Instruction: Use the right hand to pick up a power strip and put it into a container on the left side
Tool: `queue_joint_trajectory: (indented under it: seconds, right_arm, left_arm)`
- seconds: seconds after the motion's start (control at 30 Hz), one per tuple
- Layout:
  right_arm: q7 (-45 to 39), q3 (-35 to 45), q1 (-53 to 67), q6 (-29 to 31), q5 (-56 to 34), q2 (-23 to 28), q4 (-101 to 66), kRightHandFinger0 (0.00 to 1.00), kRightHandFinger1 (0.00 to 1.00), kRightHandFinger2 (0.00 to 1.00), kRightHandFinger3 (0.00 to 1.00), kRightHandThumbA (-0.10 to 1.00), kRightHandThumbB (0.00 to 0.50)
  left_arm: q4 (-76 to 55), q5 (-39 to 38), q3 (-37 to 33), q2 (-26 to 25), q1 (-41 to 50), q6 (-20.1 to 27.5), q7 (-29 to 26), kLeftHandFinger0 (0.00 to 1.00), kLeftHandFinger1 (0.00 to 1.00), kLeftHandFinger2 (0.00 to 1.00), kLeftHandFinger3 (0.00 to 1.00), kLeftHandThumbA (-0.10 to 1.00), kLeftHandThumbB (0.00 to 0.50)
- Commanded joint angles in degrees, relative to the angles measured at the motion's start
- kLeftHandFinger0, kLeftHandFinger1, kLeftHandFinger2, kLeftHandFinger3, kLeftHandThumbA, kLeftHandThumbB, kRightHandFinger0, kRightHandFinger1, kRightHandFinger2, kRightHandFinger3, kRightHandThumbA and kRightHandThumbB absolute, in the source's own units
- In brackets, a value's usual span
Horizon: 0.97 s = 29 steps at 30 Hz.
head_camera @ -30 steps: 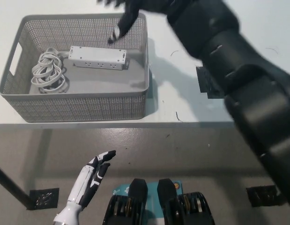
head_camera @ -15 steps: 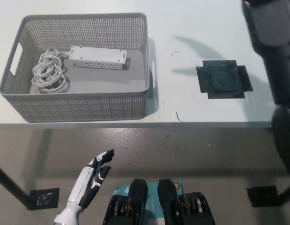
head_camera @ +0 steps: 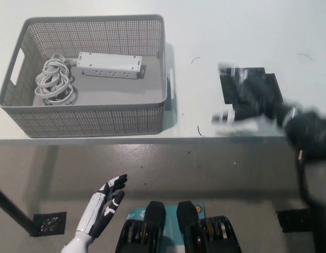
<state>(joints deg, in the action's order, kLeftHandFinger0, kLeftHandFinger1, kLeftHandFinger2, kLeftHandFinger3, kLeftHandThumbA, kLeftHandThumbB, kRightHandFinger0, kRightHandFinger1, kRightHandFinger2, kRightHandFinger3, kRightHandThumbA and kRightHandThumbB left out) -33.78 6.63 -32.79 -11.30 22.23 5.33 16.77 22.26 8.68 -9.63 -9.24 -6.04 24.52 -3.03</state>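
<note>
Lying flat in my grey basket (head_camera: 89,118) beside its coiled cord (head_camera: 55,80), the power strip (head_camera: 110,65) is resting delivered, while my blurred right hand (head_camera: 252,100), grip unreadable, is hovering empty-looking over the worktop (head_camera: 231,31).

The left hand (head_camera: 102,208) is seen as a slim white shell with black inlays along the fingers and black fingertips. The right hand (head_camera: 252,100) and its arm are black throughout, heavily blurred, with small pale patches visible at fingertips and wrist
</note>
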Motion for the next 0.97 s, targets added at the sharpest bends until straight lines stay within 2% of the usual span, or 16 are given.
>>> queue_joint_trajectory:
  seconds: [0.0,0.07,0.23,0.3,0.37,0.43,0.6,0.67,0.77,0.8,0.87,0.93]
  right_arm:
    - [34.61,-7.57,38.20,38.23,2.74,-11.20,-60.20,0.98,1.00,1.00,1.00,1.00,0.001]
    - [41.37,-10.98,41.51,38.23,2.67,-8.77,-51.69,0.97,1.00,1.00,1.00,1.00,0.000]
    - [50.58,-12.93,40.73,38.23,1.07,-4.11,-31.05,1.00,1.00,1.00,1.00,1.00,0.000]
    - [46.93,-9.87,40.49,38.23,-1.64,-6.61,-27.69,1.00,1.00,1.00,1.00,1.00,0.040]
    - [48.03,-10.55,39.41,38.23,-2.26,-6.61,-25.17,1.00,1.00,1.00,1.00,1.00,0.045]
    - [50.20,-12.01,39.15,38.23,-1.04,-5.83,-23.78,1.00,1.00,1.00,1.00,1.00,0.015]
    - [51.88,-13.52,39.05,38.23,-1.71,-4.34,-17.59,1.00,1.00,1.00,1.00,1.00,0.002]
    - [49.33,-11.22,38.89,38.23,-2.30,-5.70,-14.21,1.00,1.00,1.00,1.00,1.00,0.036]
    - [39.28,-6.54,38.42,38.23,-5.72,-7.83,-10.48,1.00,1.00,1.00,1.00,1.00,0.047]
    - [38.56,-6.33,38.23,38.23,-6.01,-7.76,-10.03,1.00,1.00,1.00,1.00,1.00,0.048]
    - [31.70,-5.62,37.76,35.01,-10.79,-7.02,-7.48,1.00,1.00,1.00,1.00,1.00,0.114]
    - [31.08,-5.67,37.74,34.65,-11.01,-6.62,-7.19,1.00,1.00,1.00,1.00,1.00,0.121]
  left_arm:
    - [-0.70,2.81,-1.97,-0.78,-1.52,2.41,-2.70,0.80,0.88,0.87,0.87,0.94,0.001]
    - [-0.75,2.38,-1.85,-1.07,-1.47,2.41,-2.57,0.80,0.88,0.87,0.87,0.94,0.003]
    - [-0.44,1.91,-2.25,-1.11,-1.23,2.41,-2.23,0.79,0.87,0.86,0.86,0.94,0.000]
    - [-0.46,2.41,-2.36,-0.89,-0.81,2.41,-2.40,0.80,0.87,0.86,0.86,0.93,0.000]
    - [-0.53,2.93,-2.57,-0.96,-0.60,2.41,-2.82,0.81,0.88,0.87,0.86,0.92,0.000]
    - [-0.47,3.04,-2.48,-0.98,-0.60,2.41,-2.75,0.81,0.88,0.87,0.87,0.93,0.004]
    - [-0.50,2.83,-2.37,-1.12,-0.85,2.41,-2.64,0.79,0.87,0.86,0.87,0.94,0.019]
    - [-0.46,2.17,-2.27,-1.06,-0.78,2.41,-2.26,0.80,0.87,0.86,0.87,0.94,0.016]
    - [-0.69,2.63,-2.69,-1.25,-0.30,2.41,-2.78,0.80,0.87,0.86,0.86,0.92,0.000]
    - [-0.69,2.67,-2.73,-1.26,-0.30,2.41,-2.87,0.81,0.87,0.86,0.86,0.91,0.000]
    - [-0.73,2.66,-3.08,-1.21,0.44,2.41,-3.27,0.82,0.88,0.87,0.87,0.92,0.013]
    - [-0.87,2.71,-3.20,-1.05,0.78,2.41,-3.46,0.82,0.88,0.87,0.87,0.92,0.014]
